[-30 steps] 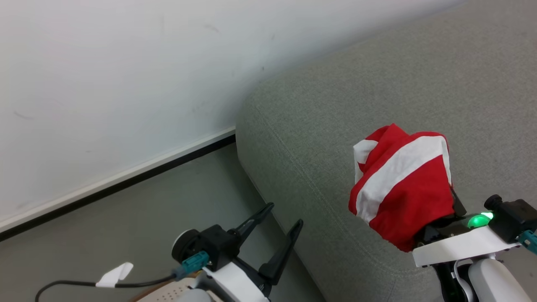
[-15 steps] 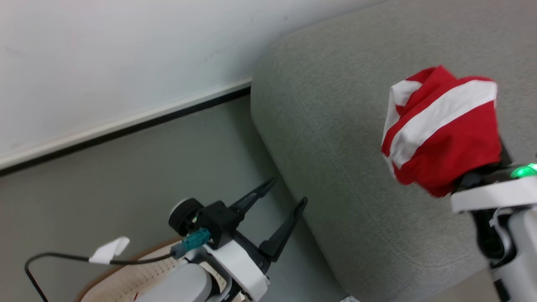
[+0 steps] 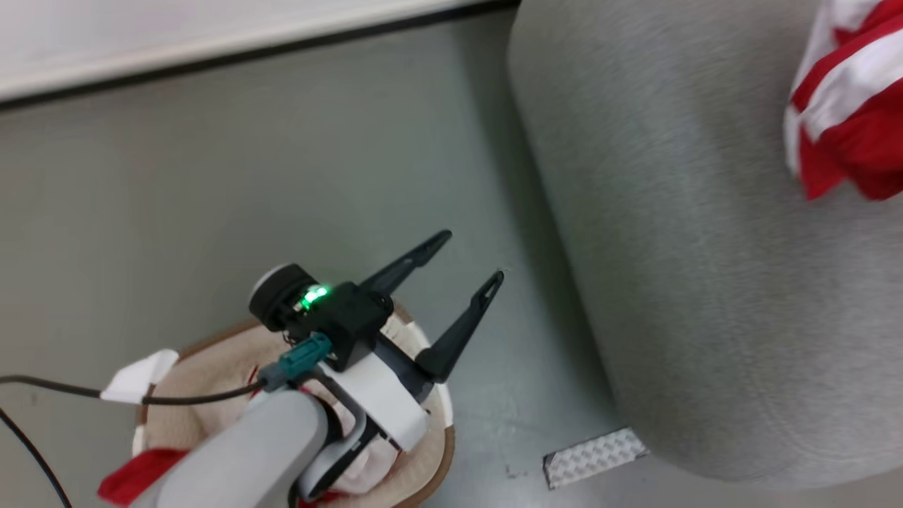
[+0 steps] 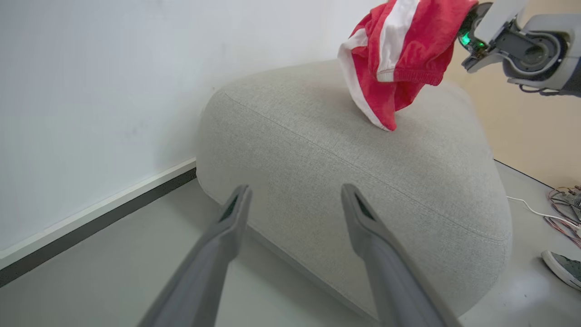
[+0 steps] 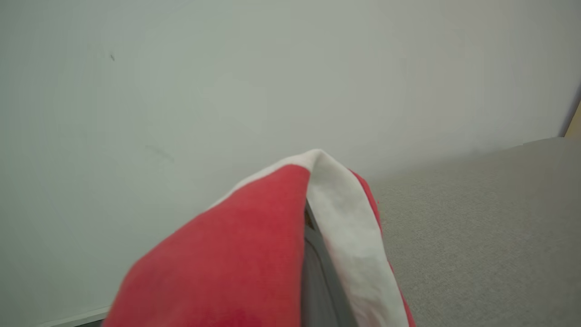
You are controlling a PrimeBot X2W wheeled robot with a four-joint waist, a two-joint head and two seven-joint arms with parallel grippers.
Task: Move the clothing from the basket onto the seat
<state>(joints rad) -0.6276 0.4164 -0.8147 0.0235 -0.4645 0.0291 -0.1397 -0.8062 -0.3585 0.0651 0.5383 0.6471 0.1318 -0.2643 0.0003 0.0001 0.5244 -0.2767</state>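
Pinches a soft red garment (image 4: pixel 399 59), broad white band across it, in the closed right gripper (image 5: pixel 313 245), cloth draped over the fingers, above the rounded grey woven seat (image 3: pixel 705 247). Holds the left gripper (image 3: pixel 471 257) spread wide, wrist over the round cream basket (image 3: pixel 441 451) with its brown rim, red cloth (image 3: pixel 130 473) inside. Looks lower than a second ago: shows more basket, garment at the upper right edge.

Left gripper (image 3: pixel 471 256): two long dark fingers (image 3: pixel 462 326), black housing (image 3: pixel 353 317), green light (image 3: pixel 315 294), teal connector (image 3: pixel 303 355), black cable (image 3: pixel 197 398) with white tape tag (image 3: pixel 137 376), white bracket (image 3: pixel 384 406), pale grey forearm (image 3: pixel 247 451). Right wrist (image 4: pixel 513 34): white plate (image 4: pixel 499 13), grey round joint (image 4: pixel 535 47), green lamp (image 4: pixel 464 38).
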